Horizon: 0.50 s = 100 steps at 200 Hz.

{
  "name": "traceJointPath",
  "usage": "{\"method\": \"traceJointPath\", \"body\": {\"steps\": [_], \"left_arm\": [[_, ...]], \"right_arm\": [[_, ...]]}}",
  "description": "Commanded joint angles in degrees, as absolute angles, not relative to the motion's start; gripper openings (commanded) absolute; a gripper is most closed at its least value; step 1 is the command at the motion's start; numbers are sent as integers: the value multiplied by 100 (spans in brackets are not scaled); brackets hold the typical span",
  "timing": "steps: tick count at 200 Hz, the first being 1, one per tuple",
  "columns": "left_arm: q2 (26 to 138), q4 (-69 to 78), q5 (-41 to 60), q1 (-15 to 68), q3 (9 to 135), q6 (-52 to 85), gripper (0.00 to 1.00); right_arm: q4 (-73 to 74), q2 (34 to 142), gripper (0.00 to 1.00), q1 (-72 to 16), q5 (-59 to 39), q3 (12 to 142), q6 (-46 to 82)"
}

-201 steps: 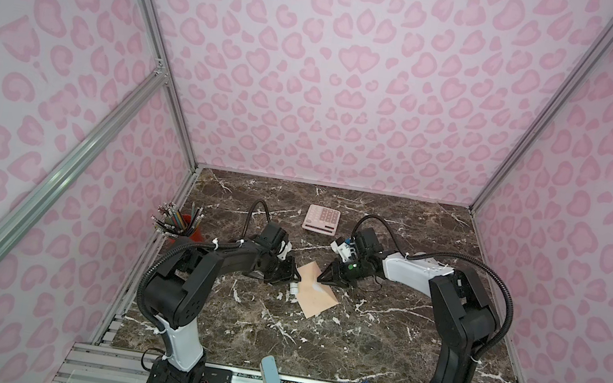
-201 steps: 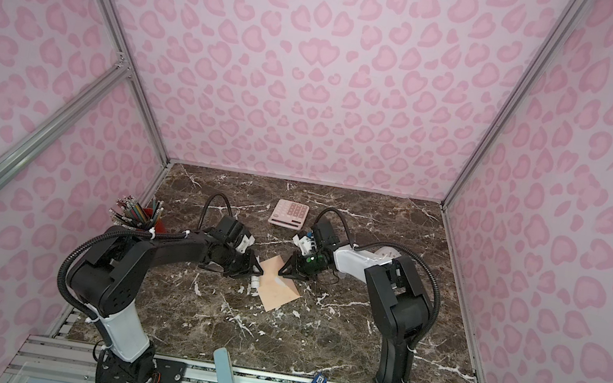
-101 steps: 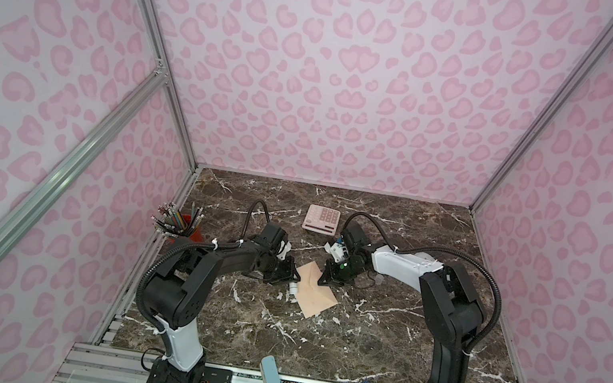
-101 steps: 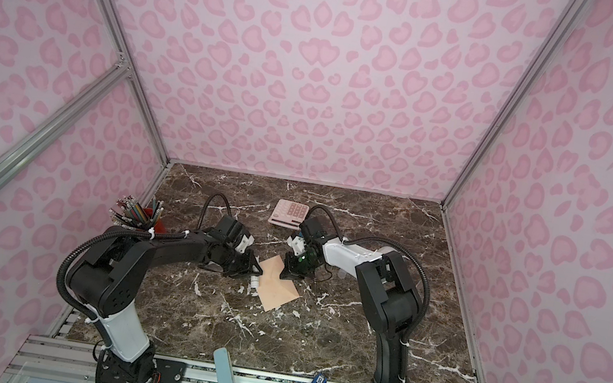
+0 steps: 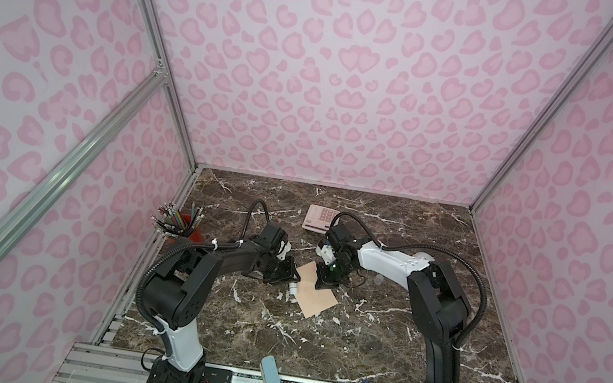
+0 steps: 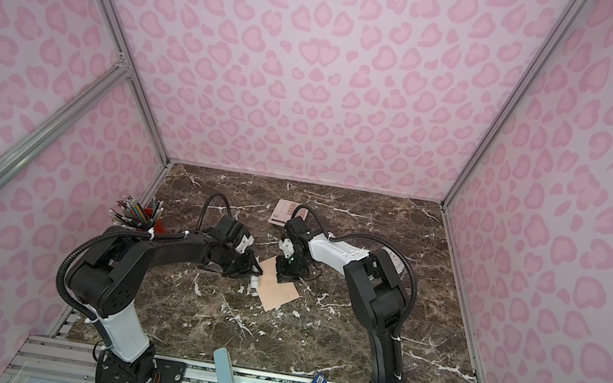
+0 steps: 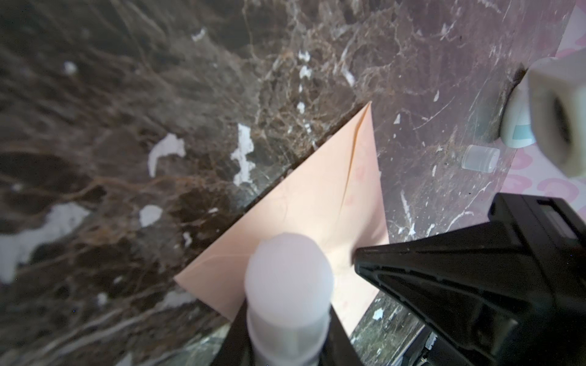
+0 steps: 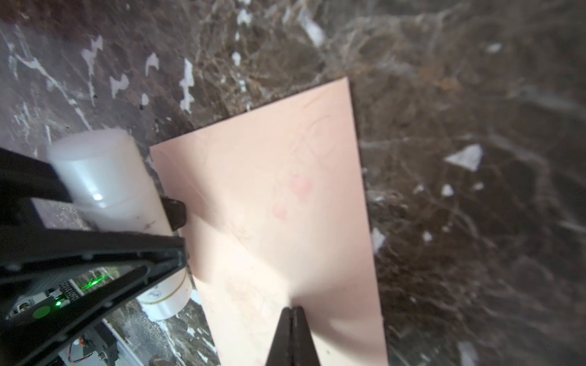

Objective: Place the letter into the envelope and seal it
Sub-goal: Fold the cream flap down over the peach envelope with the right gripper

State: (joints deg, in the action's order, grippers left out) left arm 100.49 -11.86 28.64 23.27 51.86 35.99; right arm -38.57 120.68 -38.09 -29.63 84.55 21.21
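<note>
Pressing right gripper [image 8: 293, 312]: jaws are sitting fully closed, pinning the envelope [image 8: 269, 190] flap flat, likely bonding it.
Left gripper [image 5: 285, 276]: is clamping the glue stick [image 8: 104, 177] beside the envelope.
Letter: is hiding unseen, presumably inside.

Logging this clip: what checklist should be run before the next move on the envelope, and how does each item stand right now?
1. Flap of the envelope folded down: ok, only its peach outside shows.
2. Flap stuck fast: cannot tell.
3. The letter inside: cannot tell; no white sheet shows anywhere.
4. The right gripper shut, tips on the envelope: ok.
5. The left gripper shut on the glue stick: ok.
6. Glue stick capped: not ok; a clear cap lies loose on the table.
</note>
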Motion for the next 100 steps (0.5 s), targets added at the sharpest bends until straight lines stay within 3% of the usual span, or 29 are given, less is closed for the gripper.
{"method": "traceJointPath", "body": {"steps": [1, 100], "left_arm": [[10002, -1264, 2796, 2320, 5146, 3533, 4], [9919, -1244, 2838, 2321, 5107, 3524, 4]], "right_arm": [[-4309, 12202, 4, -3871, -2546, 8691, 2035], [-5224, 12695, 6, -4255, -1667, 9535, 1991]]}}
